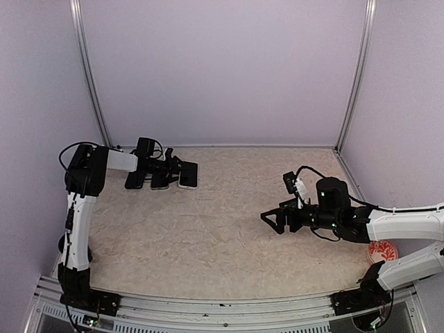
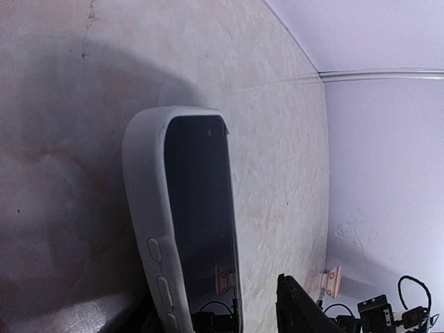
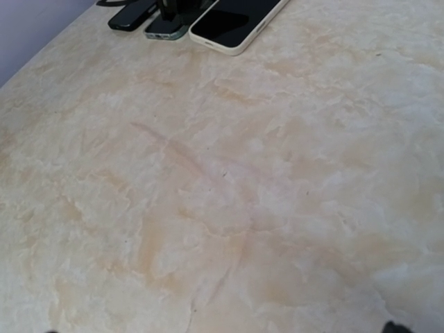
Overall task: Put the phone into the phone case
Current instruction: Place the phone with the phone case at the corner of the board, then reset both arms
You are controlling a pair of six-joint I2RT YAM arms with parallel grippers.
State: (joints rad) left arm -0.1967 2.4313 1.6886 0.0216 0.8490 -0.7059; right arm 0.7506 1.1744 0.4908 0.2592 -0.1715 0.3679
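Observation:
A dark-screened phone (image 2: 201, 208) sits inside a whitish translucent phone case (image 2: 146, 201) with raised button covers; the case's ring mark is hidden. It lies flat at the far left (image 1: 188, 175) and shows at the top of the right wrist view (image 3: 232, 21). My left gripper (image 1: 170, 168) is open and straddles it (image 2: 215, 312). The right finger (image 2: 298, 312) stands apart from the phone's edge. My right gripper (image 1: 272, 220) is open and empty, raised over bare table right of centre, with only its fingertips (image 3: 395, 326) showing.
Two more slabs lie left of the cased phone: a black one (image 1: 135, 180) (image 3: 128, 15) and a grey-edged one (image 1: 161, 182) (image 3: 165, 28). A red-and-white round object (image 1: 382, 251) sits by the right arm. Walls and metal posts close in the table.

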